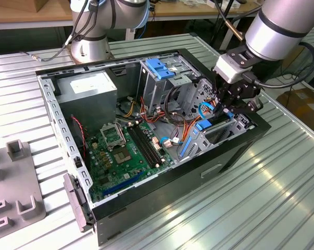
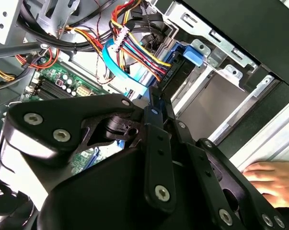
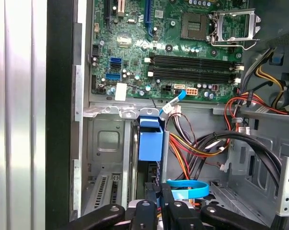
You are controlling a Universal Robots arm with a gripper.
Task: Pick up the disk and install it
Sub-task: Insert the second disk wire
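Now | black linkage gripper (image 3: 159,203) inside open black computer case (image 1: 235,151) | jaws clamped together on flat grey disk with blue plastic rails (image 3: 150,143), edge-on between them in the lower bay | person's hand (image 2: 273,178) beside case

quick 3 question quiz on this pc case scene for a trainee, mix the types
1. True or false: the case lies open, with the motherboard exposed.
2. The gripper is nearest to: A) the power supply, B) the case end at the exterior view's right, C) the grey fixture on the table.
3. Fill in: in the second wrist view, a person's ____ shows beyond the case wall.

Key: 1 true; 2 B; 3 hand
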